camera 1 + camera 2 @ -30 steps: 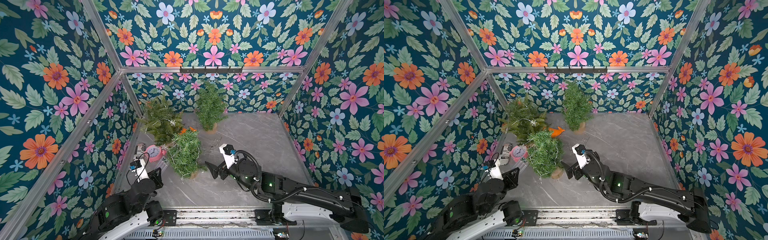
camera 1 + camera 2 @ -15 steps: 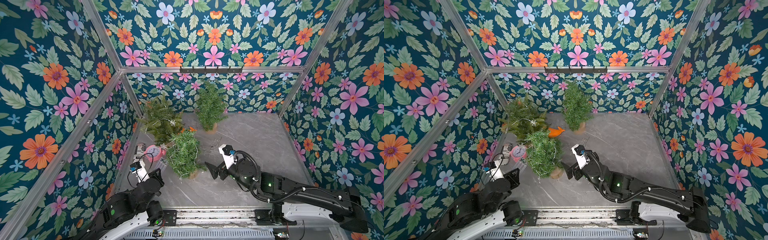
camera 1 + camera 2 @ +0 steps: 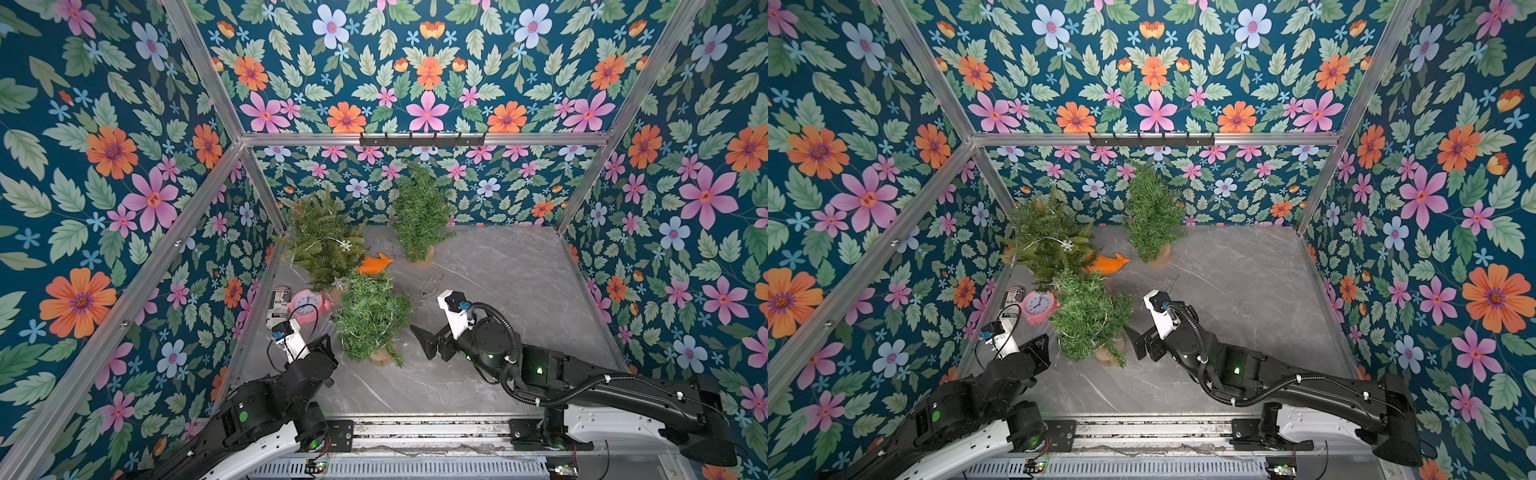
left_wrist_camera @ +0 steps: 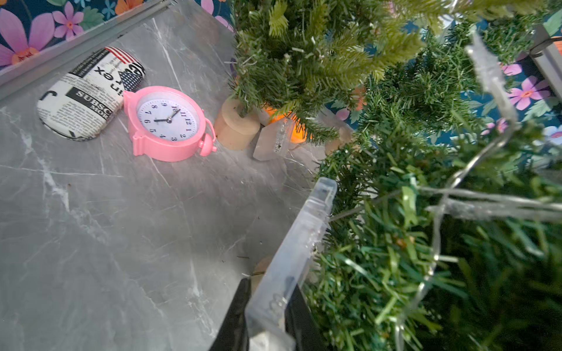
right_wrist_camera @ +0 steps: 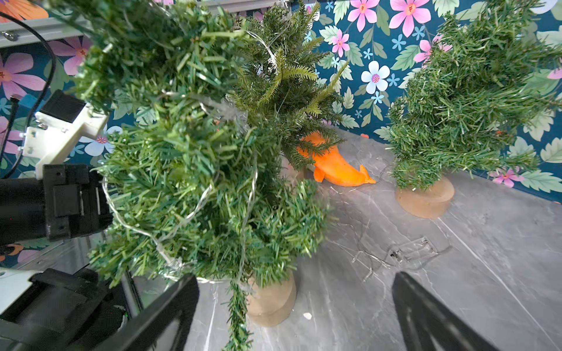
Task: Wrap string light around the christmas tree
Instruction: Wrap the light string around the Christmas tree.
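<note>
Now | christmas tree (image 3: 370, 320) upright on base | string light (image 4: 492, 211) draped across

Pink alarm clk (image 3: 306, 308) just beside newsprint case (image 3: 279, 301); orange dolphin toy (image 3: 374, 264) lies farther back.

Upright green christmas tree (image 3: 370, 320) on a wooden base (image 5: 270, 299), thin wire string light (image 5: 196, 211) loosely around it.

On the bench (image 3: 498, 282) we see a near tree (image 3: 370, 320), a clock (image 3: 307, 306) left of it, a second tree (image 3: 322, 245) behind.
</note>
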Controlling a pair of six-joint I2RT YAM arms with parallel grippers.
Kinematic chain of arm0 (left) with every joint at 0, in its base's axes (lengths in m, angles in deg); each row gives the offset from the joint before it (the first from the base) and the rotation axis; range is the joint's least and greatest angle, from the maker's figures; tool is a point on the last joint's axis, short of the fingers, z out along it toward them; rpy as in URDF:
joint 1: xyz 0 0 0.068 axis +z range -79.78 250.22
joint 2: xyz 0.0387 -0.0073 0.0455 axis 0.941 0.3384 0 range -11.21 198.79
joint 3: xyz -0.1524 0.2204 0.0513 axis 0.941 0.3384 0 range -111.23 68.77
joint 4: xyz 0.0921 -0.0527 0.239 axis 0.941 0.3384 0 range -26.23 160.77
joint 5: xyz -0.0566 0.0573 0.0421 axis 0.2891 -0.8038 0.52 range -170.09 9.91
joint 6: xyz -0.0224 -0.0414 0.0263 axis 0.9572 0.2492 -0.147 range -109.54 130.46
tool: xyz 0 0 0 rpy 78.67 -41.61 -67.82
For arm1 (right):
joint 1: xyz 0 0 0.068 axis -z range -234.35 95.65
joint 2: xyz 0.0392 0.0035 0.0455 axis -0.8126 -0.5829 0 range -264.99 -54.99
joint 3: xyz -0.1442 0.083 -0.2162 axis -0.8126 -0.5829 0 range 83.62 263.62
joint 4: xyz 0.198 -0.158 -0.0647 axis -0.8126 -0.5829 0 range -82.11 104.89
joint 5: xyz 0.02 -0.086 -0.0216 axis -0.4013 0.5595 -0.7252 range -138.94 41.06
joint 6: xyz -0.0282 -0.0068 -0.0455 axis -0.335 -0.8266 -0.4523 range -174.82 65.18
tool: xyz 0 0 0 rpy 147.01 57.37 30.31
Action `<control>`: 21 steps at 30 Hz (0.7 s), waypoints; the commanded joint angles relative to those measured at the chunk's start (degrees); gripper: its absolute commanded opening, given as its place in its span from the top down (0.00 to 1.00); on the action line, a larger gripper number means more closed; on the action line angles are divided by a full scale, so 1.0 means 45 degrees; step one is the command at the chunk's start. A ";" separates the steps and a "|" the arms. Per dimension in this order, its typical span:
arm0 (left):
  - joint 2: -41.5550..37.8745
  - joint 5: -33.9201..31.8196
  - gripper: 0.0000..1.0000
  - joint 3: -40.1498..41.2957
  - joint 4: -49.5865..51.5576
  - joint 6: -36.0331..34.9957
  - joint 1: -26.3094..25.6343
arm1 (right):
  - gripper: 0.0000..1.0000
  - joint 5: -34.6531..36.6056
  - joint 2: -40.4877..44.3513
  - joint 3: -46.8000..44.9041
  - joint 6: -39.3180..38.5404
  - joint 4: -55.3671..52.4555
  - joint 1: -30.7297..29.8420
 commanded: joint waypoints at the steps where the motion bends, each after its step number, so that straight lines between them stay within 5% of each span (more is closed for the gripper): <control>1: -0.0240 0.0283 0.73 0.0074 -0.0071 -0.0304 0.0004 | 0.00 0.0109 0.0078 -0.0027 -0.0112 0.0387 -0.0001; 10: -0.0420 -0.0003 0.52 -0.0095 0.0386 -0.0315 0.0016 | 0.00 0.0118 0.0079 -0.0024 -0.0113 0.0388 -0.0003; 21: 0.0034 -0.0758 0.44 -0.0984 0.1025 -0.0508 0.0018 | 0.00 0.0167 0.0106 0.0095 -0.0278 0.0243 -0.0001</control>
